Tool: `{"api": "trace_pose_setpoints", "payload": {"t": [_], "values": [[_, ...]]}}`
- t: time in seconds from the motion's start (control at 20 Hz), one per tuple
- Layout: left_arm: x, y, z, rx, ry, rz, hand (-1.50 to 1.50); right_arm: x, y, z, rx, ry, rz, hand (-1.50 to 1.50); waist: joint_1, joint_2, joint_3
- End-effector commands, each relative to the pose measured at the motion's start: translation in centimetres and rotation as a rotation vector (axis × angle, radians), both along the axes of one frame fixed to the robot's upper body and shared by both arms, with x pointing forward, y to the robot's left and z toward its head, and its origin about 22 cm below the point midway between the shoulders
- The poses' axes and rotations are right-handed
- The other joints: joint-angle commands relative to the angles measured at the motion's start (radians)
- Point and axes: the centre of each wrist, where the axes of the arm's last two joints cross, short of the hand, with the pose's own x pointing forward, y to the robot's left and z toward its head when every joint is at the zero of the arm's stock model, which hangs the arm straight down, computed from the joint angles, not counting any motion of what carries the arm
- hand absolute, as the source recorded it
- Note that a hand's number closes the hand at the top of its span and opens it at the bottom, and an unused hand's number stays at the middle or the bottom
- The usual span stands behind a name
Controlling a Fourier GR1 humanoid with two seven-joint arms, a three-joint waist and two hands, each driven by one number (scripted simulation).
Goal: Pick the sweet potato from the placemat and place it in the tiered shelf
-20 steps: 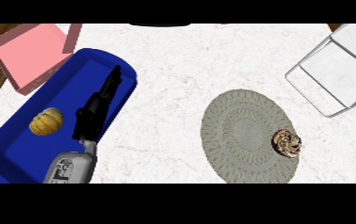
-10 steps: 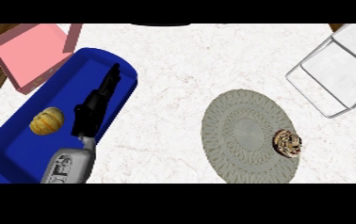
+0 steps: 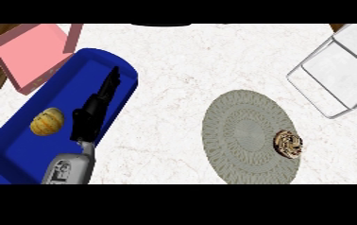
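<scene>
The sweet potato (image 3: 289,143), a small brown mottled lump, lies on the right side of the round grey placemat (image 3: 241,134). The tiered shelf (image 3: 327,75), a white frame with pale panels, stands at the right edge, up and to the right of the placemat. My left hand (image 3: 89,116) comes in from the lower left and hovers over a blue tray, its fingers straight and pointing up the view. It holds nothing and is far to the left of the placemat. My right hand does not show.
A long blue tray (image 3: 42,101) fills the lower left, with a yellow round fruit (image 3: 47,122) in it beside my hand. A pink board (image 3: 36,54) on a brown edge lies at the upper left. White marbled counter (image 3: 181,68) spans the middle.
</scene>
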Motion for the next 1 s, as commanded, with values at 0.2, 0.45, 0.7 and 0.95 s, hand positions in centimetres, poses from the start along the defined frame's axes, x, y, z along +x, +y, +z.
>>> {"api": "trace_pose_setpoints", "payload": {"t": [0.2, 0.45, 0.7, 0.95], "values": [[0.5, -0.4, -0.3, 0.013, 0.004, 0.005, 0.0, -0.2, -0.4, 3.0, 0.084, 0.018, 0.114, -1.5, -0.005, -0.001, 0.0], [-0.1, -0.2, -0.9, 0.025, -0.013, 0.009, 0.0, -3.2, -3.5, 4.5, 0.319, -0.095, 0.105, -1.5, -0.012, -0.003, 0.001], [0.9, -1.6, 0.1, 0.004, -0.026, -0.003, 0.0, -5.3, -4.6, 9.2, 0.469, -0.128, 0.001, -1.5, -0.001, 0.003, 0.001], [0.9, -0.3, 0.4, -0.006, -0.028, -0.002, 0.0, -11.5, -8.8, 9.8, 0.482, -0.03, -0.113, -1.5, 0.0, 0.01, 0.004]]}}
